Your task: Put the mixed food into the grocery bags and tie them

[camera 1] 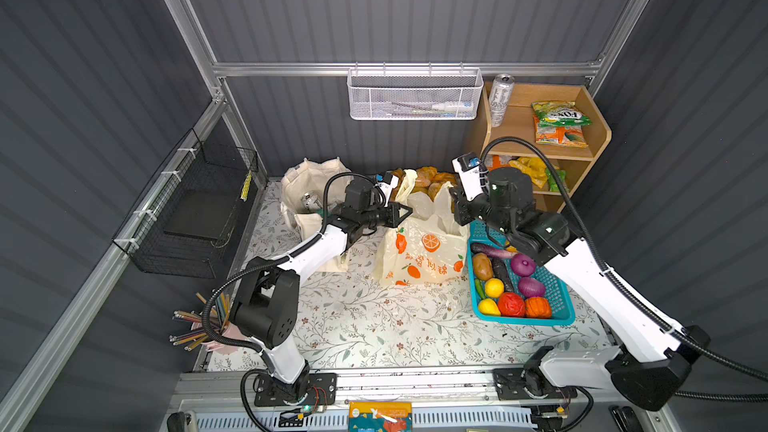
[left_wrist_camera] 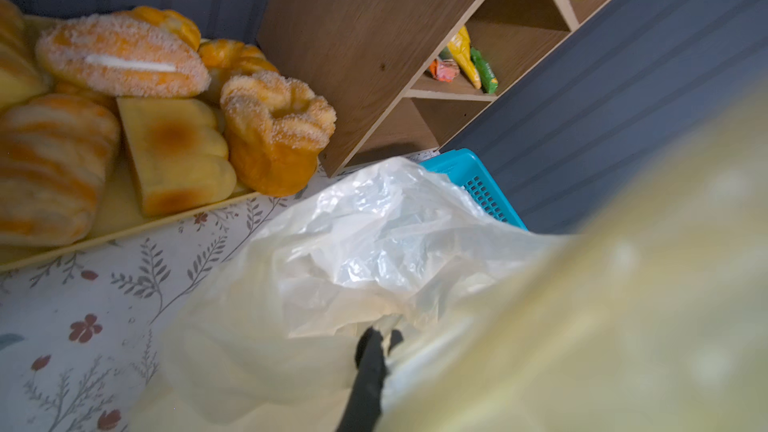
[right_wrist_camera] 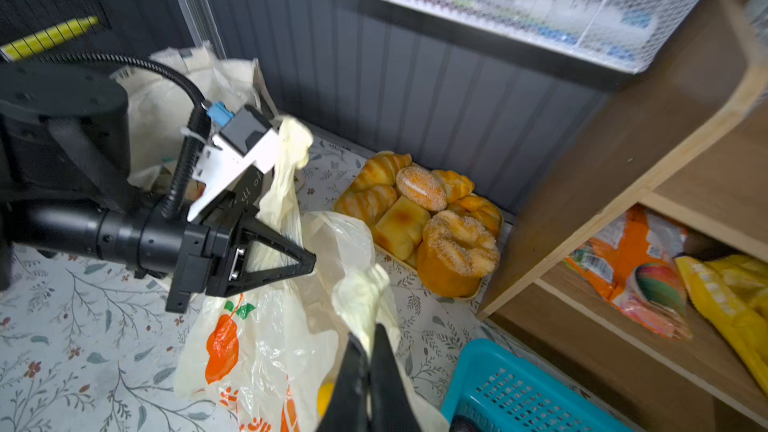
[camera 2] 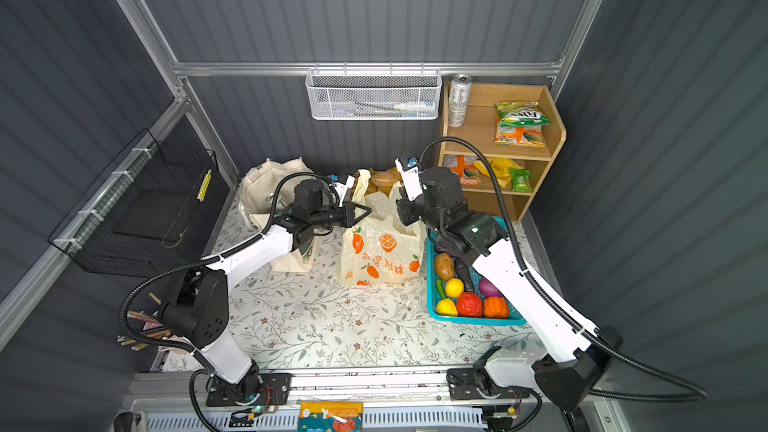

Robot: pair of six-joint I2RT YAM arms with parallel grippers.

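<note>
Flanking plastic bag (camera 1: pixel 419 251), canvas tote (camera 1: pixel 305 184), turquoise basket (camera 1: pixel 524 320), bread (camera 1: pixel 430 179) behind

Your plastic bag (camera 1: pixel 419 251): thin, glossy, crinkled film; tote (camera 1: pixel 309 172): matt canvas; shelf (camera 1: pixel 519 122): smooth wood; basket (camera 1: pixel 524 320): perforated plastic.

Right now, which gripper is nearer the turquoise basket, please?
Right. The right gripper pinches the plastic bag beside the turquoise basket; the left gripper holds the bag's opposite side.
</note>
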